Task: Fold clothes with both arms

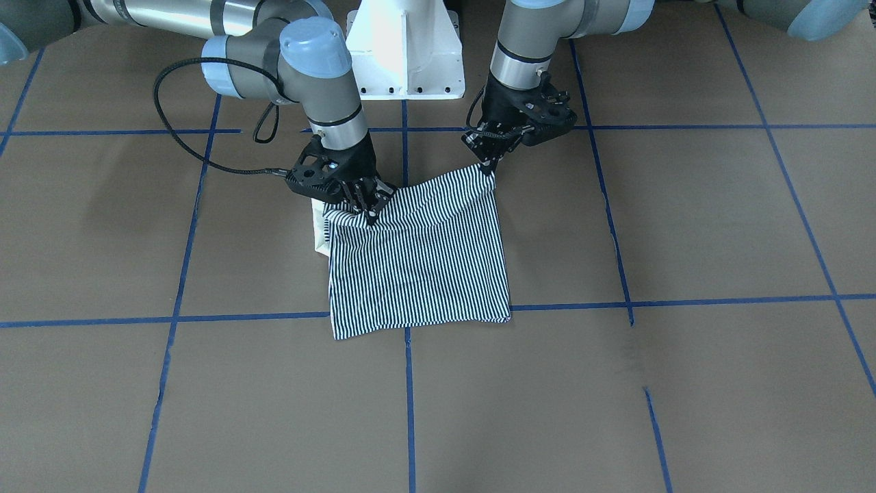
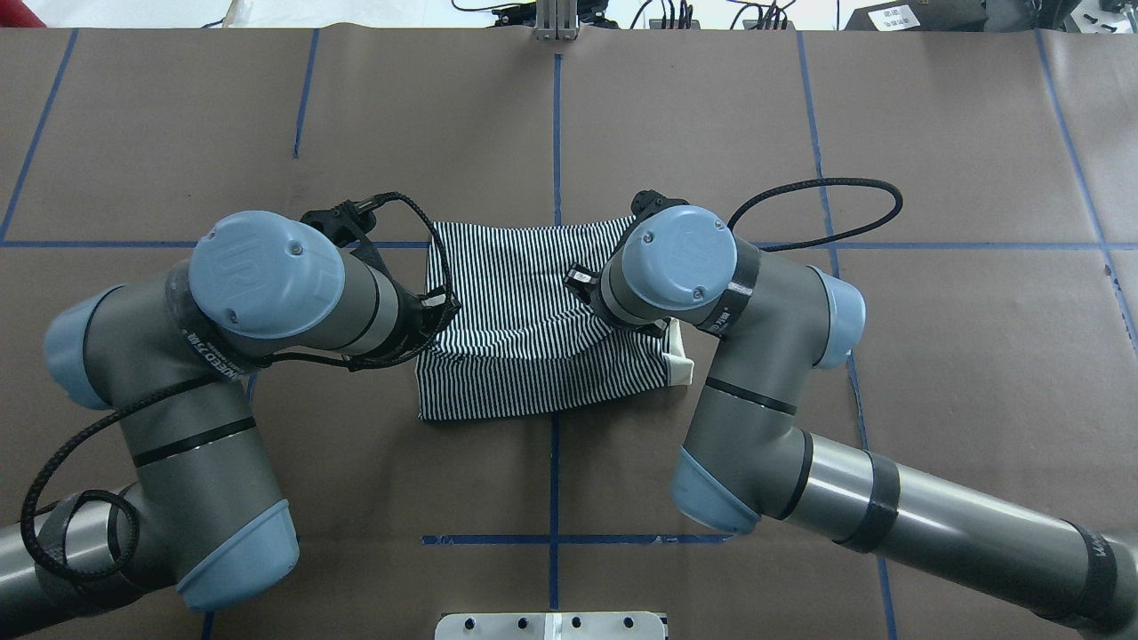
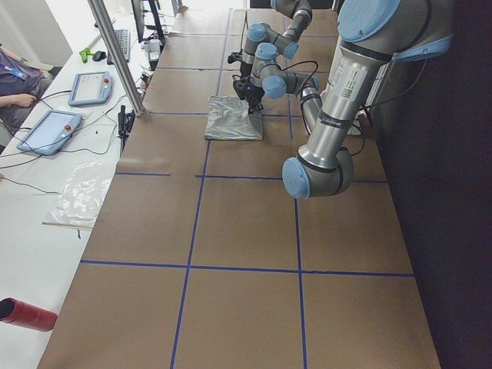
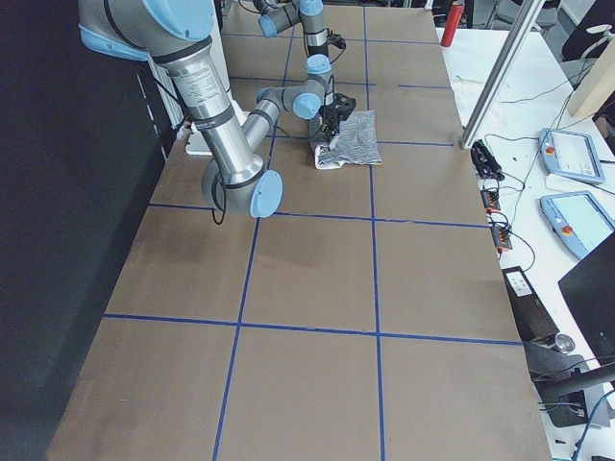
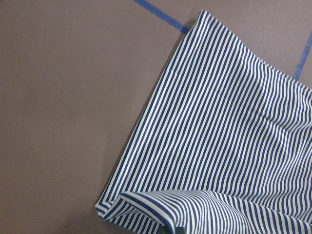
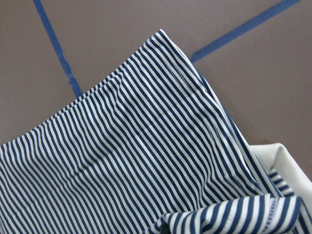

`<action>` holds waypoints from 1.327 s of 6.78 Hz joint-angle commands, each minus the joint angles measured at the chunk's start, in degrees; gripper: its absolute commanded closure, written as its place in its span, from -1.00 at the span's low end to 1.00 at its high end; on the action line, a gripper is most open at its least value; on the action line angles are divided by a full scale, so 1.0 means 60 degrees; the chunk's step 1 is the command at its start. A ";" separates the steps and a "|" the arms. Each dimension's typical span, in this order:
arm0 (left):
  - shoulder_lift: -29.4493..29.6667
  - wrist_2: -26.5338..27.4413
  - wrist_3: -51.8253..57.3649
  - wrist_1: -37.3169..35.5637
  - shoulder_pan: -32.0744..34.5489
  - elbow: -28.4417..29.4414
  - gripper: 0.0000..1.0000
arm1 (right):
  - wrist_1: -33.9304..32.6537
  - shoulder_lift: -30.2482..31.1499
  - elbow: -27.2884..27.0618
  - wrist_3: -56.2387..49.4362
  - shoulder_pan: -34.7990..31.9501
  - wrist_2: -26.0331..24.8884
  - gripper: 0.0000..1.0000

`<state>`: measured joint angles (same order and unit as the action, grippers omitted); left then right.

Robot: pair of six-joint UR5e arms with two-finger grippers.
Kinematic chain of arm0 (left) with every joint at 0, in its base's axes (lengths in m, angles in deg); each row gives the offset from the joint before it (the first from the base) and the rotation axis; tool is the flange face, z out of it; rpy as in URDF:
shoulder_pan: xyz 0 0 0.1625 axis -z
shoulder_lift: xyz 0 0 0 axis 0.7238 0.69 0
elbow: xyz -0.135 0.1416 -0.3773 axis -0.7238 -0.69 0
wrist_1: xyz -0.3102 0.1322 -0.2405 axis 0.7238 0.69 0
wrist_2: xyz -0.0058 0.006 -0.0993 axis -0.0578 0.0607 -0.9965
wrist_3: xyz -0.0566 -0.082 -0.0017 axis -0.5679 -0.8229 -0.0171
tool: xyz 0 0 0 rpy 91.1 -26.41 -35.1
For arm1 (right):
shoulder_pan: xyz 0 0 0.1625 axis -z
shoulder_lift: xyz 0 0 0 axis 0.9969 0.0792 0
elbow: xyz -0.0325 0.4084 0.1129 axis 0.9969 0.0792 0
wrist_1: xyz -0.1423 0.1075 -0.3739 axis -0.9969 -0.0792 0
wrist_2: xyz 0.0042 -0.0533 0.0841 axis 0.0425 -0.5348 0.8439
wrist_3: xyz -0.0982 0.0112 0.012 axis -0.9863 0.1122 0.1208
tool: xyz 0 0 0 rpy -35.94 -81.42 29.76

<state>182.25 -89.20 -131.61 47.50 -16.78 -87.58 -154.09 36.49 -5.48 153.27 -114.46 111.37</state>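
Two arms are working. The left arm [image 1: 521,58] and right arm [image 1: 321,75] are bending down over the brown table [image 1: 684,226], wrists angling at the one striped polo shirt [image 1: 421,267], which is lying folded mid-frame. The left gripper [image 1: 491,168] is pinching its upper right corner. The right gripper [image 1: 369,209] is clenching bunched fabric at upper left, beside the cream collar [image 1: 319,229]. The white lettering on the left arm's black band [image 2: 209,351] is too small to read.

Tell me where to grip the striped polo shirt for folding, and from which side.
Take the polo shirt by the two corners of its edge nearest the robot base, from above, one gripper each. It is a folded square, so only corners give a pinchable lip. The right gripper and left gripper pinch there now, fabric bunched.
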 commanded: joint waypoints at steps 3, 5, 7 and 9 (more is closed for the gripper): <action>0.0199 -0.0011 0.0048 0.0546 0.0064 0.0779 1.00 | 0.0240 -0.0371 0.0624 -0.0320 -0.0350 -0.0002 1.00; 0.1306 -0.0041 0.0048 0.1626 0.1403 0.3241 0.25 | 0.0254 -0.2118 0.3068 -0.0717 -0.1139 0.0158 1.00; 0.1752 -0.1087 0.1693 0.3356 0.3628 0.5361 -1.00 | 0.1814 -0.2980 0.5641 -0.1895 -0.2308 0.0667 -1.00; 0.1694 -0.1373 0.2260 0.3347 0.3887 0.5338 -1.00 | 0.1808 -0.2790 0.5722 -0.3190 -0.3030 0.1603 -1.00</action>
<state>192.39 -96.20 -119.79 67.13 5.22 -56.06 -143.87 19.36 27.84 138.01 -130.06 117.52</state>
